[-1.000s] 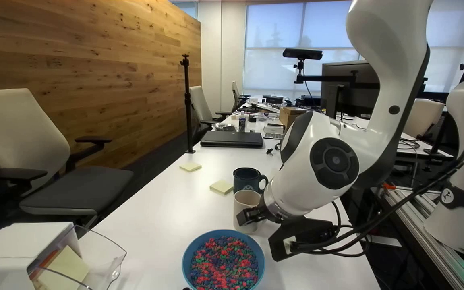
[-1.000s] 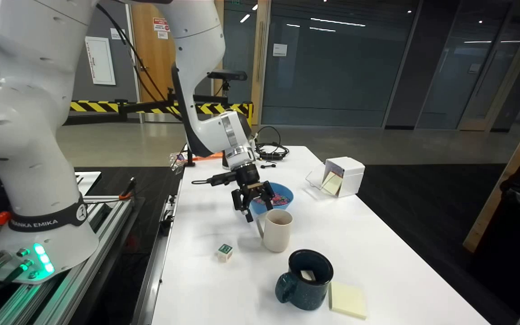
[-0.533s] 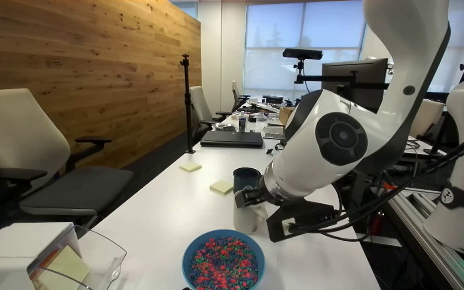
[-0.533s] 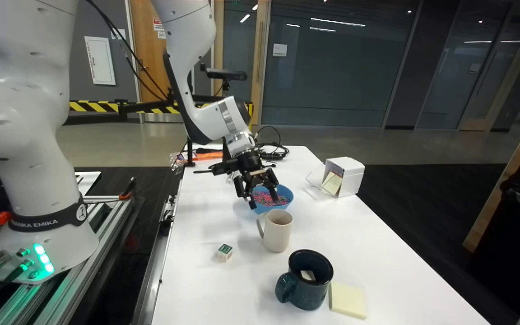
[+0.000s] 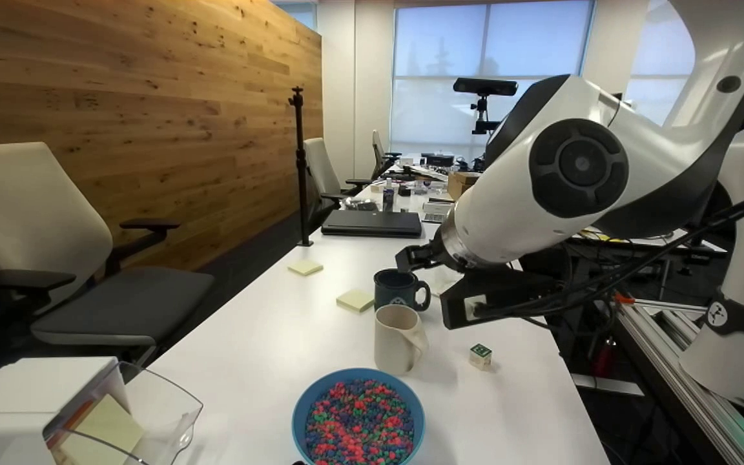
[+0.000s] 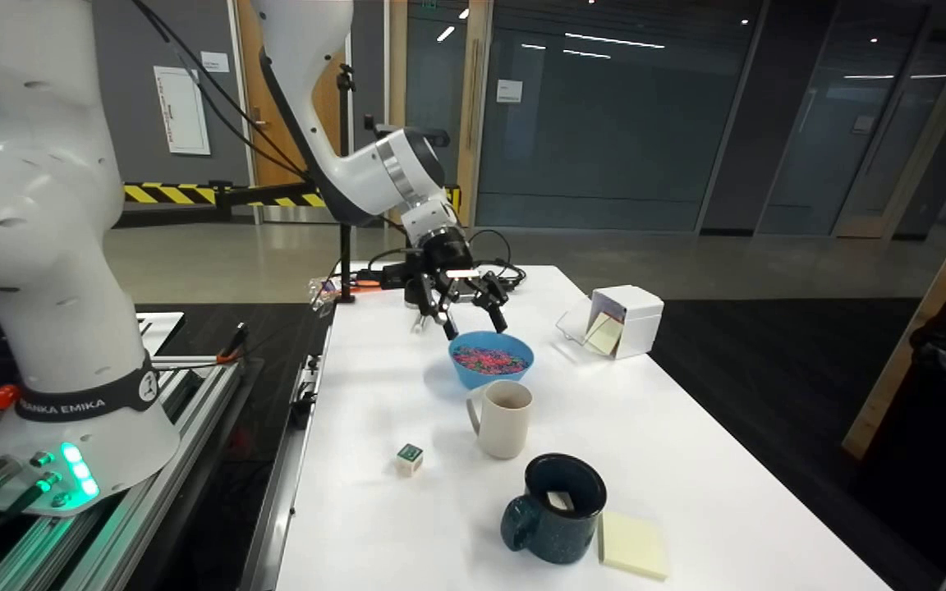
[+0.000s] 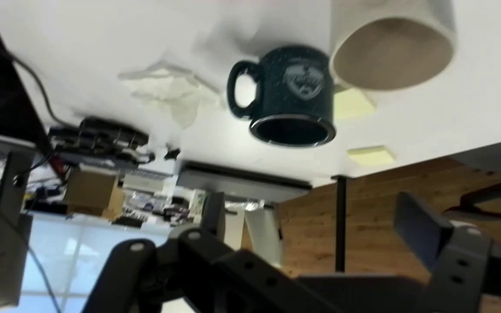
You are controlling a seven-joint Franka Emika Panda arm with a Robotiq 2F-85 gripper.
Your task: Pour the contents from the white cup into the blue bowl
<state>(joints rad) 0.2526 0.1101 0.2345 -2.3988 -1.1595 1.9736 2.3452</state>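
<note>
The gripper (image 6: 475, 327) hangs, fingers apart, above the table (image 6: 662, 460) — the white mug (image 6: 506, 420) stands upright near the blue bowl (image 6: 473, 375).

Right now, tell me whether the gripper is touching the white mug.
Apart: in an exterior view, the blue bowl shows between the gripper and the white mug.

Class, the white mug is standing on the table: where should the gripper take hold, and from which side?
The white mug is probably best taken by its handle, coming from the side of the robot base, jaws closing across the handle. The mug stands upright, its handle jutting that way, apart from the blue bowl and dark speckled mug. The handle looks slimmer than the body.
</note>
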